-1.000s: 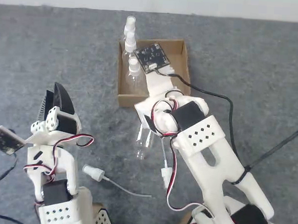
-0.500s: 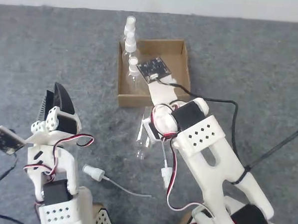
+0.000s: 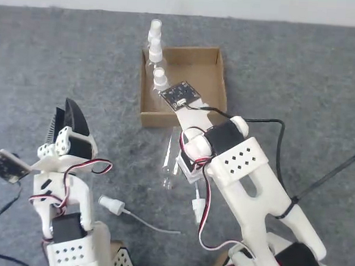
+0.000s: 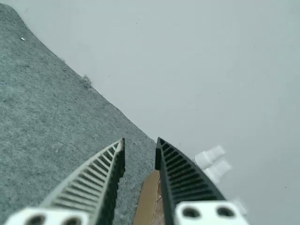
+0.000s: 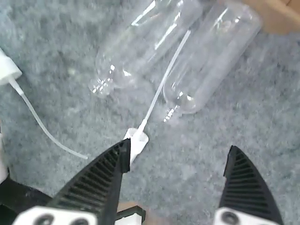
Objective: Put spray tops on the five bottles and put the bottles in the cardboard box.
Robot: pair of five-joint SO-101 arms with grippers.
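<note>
Hovering with fingers spread wide, the right gripper (image 5: 177,149) is hanging over two clear plastic bottles (image 5: 145,42) lying on the grey carpet (image 3: 80,56), a white spray top (image 5: 136,140) beside them. The left gripper (image 4: 140,140) is holding its fingers slightly apart, empty. Three capped bottles (image 3: 159,84) are standing in the brown cardboard box (image 3: 222,82).

Brown cardboard box (image 3: 196,71), grey carpet (image 3: 299,74)

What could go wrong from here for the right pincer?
The two uncapped bottles lie side by side; the right pincer, open above them, may roll one away while closing on the other. A spray top has its thin tube lying between them, so the pincer could catch or bend it.
</note>
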